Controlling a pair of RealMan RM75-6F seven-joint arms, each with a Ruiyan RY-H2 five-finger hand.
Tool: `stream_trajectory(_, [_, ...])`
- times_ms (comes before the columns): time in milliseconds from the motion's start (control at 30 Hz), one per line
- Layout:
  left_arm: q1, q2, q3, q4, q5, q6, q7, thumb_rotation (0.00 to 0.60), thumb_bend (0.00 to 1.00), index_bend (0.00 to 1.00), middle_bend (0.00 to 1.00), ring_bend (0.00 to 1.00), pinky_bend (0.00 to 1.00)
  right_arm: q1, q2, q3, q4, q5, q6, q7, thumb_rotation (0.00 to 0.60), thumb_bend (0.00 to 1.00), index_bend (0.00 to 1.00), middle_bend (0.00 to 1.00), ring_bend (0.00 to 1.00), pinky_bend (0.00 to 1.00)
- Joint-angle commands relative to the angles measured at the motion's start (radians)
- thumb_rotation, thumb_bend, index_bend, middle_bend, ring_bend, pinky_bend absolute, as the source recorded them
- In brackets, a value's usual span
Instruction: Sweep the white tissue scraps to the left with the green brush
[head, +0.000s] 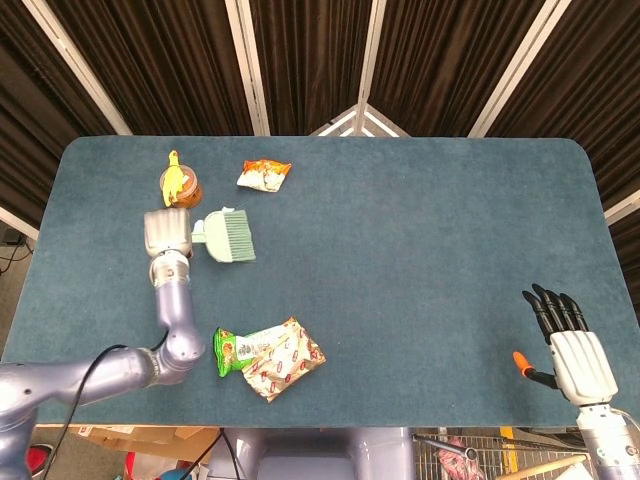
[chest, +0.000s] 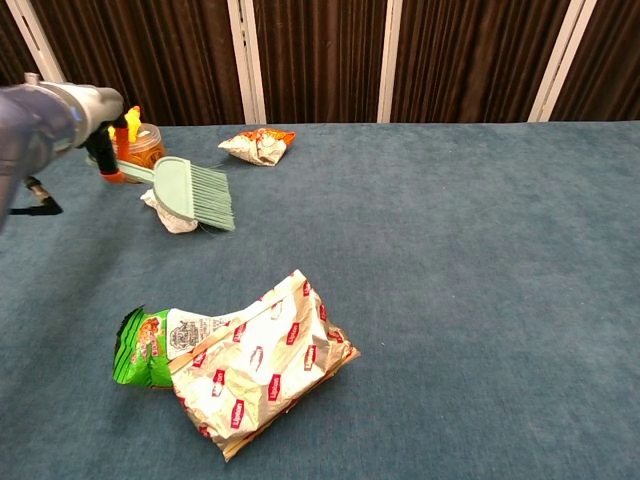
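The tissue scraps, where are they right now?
In the chest view, the tissue lies far left on the table, tucked behind the brush, just in front of the orange jar.

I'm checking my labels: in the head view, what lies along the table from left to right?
Left hand → brush → orange packet → right hand, far right. The jar and the big snack bag overlap others sideways, so left out.

The table (head: 420, 230) wears a matt teal cloth with a fine felt-like nap. The green brush (chest: 190, 195) looks like smooth pale plastic, its bristles fine and straight. Under it the white tissue scraps (chest: 165, 212) are soft, crumpled paper. The big snack bag (chest: 240, 365) is glossy, creased foil, as is the small orange packet (chest: 258, 145). The left hand (head: 166, 232) has a satin silver metallic shell; the right hand (head: 572, 345) pairs white casing with black fingers.
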Motion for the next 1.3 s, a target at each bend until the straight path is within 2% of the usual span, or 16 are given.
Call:
stream_trajectory(33, [0.074, 0.109, 0.059, -0.141, -0.008, 0.040, 0.031, 0.600, 0.77, 0.83, 1.00, 1.00, 1.00, 0.000, -0.001, -0.001, 0.001, -0.003, 0.003, -0.002, 0.600, 0.30, 0.00, 0.00, 0.00, 0.00])
stream_trajectory(200, [0.139, 0.197, 0.116, -0.217, -0.038, 0.047, 0.043, 0.600, 0.77, 0.83, 1.00, 1.00, 1.00, -0.002, -0.004, -0.001, 0.002, -0.008, 0.009, -0.010, 0.600, 0.30, 0.00, 0.00, 0.00, 0.00])
stream_trajectory(333, [0.174, 0.266, 0.135, -0.243, -0.029, 0.037, 0.022, 0.600, 0.77, 0.83, 1.00, 1.00, 1.00, 0.000, -0.007, -0.001, 0.000, -0.006, 0.006, -0.019, 0.600, 0.30, 0.00, 0.00, 0.00, 0.00])
stream_trajectory(467, [0.188, 0.342, 0.112, -0.277, -0.004, 0.026, -0.018, 0.600, 0.77, 0.83, 1.00, 1.00, 1.00, 0.001, -0.010, 0.001, -0.001, -0.004, 0.004, -0.028, 0.600, 0.30, 0.00, 0.00, 0.00, 0.00])
stream_trajectory(567, [0.189, 0.394, 0.072, -0.316, 0.031, 0.019, -0.077, 0.600, 0.77, 0.83, 1.00, 1.00, 1.00, 0.003, -0.012, 0.002, -0.001, -0.005, 0.002, -0.031, 0.600, 0.30, 0.00, 0.00, 0.00, 0.00])
stream_trajectory(700, [0.171, 0.415, 0.015, -0.348, 0.055, 0.014, -0.141, 0.600, 0.77, 0.83, 1.00, 1.00, 1.00, 0.005, -0.012, 0.001, -0.001, -0.008, 0.002, -0.032, 0.600, 0.30, 0.00, 0.00, 0.00, 0.00])
stream_trajectory(800, [0.139, 0.401, -0.020, -0.350, 0.050, 0.015, -0.164, 0.600, 0.77, 0.83, 1.00, 1.00, 1.00, 0.006, -0.013, 0.001, 0.000, -0.010, 0.003, -0.029, 0.600, 0.30, 0.00, 0.00, 0.00, 0.00])
stream_trajectory(967, [0.068, 0.337, -0.044, -0.307, 0.030, 0.024, -0.156, 0.600, 0.77, 0.83, 1.00, 1.00, 1.00, 0.009, -0.012, 0.002, 0.001, -0.008, -0.002, -0.020, 0.600, 0.30, 0.00, 0.00, 0.00, 0.00])
stream_trajectory(1133, [-0.015, 0.226, -0.056, -0.202, -0.004, 0.027, -0.144, 0.600, 0.77, 0.83, 1.00, 1.00, 1.00, 0.010, -0.010, 0.001, 0.002, -0.008, -0.003, -0.006, 0.600, 0.30, 0.00, 0.00, 0.00, 0.00])
stream_trajectory(1300, [-0.092, 0.103, -0.072, -0.033, -0.066, 0.019, -0.120, 0.600, 0.77, 0.83, 1.00, 1.00, 1.00, 0.008, -0.006, 0.001, 0.002, -0.005, -0.003, 0.012, 0.600, 0.30, 0.00, 0.00, 0.00, 0.00])
